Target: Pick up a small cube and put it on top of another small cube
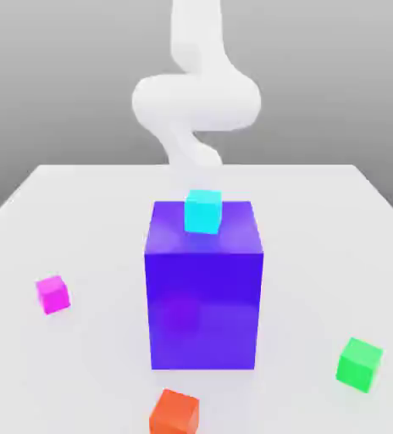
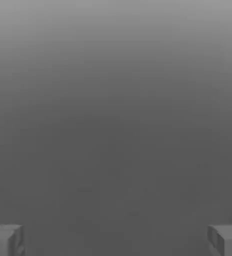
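Observation:
The small cube (image 1: 53,294), plain magenta-pink, lies on the white table (image 1: 90,203) at the exterior view's left, well apart from the big blue-violet block (image 1: 204,292). A cyan cube (image 1: 203,211) sits on top of that block. My white arm (image 1: 196,102) rises behind the block at the far side of the table. In the hand view my gripper (image 2: 116,241) is open: its two grey fingertips (image 2: 5,241) stand far apart with nothing between them, against a plain grey backdrop.
A green cube (image 1: 359,364) lies near the front at the exterior view's right. An orange-red cube (image 1: 174,413) sits at the front edge, just ahead of the tall block, which stands mid-table as the main obstacle.

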### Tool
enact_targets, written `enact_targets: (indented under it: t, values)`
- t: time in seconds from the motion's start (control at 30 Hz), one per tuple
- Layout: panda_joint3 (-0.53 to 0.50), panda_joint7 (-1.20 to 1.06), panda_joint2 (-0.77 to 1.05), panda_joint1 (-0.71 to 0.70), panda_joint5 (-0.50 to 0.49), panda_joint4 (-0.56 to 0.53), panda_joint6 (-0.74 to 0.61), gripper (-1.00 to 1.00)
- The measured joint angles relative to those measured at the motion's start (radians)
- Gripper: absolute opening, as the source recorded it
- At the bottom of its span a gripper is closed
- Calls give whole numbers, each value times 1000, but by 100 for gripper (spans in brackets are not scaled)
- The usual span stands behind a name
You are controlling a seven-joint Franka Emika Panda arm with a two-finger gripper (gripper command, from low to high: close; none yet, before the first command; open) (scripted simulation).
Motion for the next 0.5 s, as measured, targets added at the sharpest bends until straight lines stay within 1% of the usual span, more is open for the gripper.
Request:
enact_targets:
  t: [0.23,0.5]
  values:
    - [-63,75,197,-160,-80,-143,140,0]
    - [-174,132,414,-324,-136,-302,298,0]
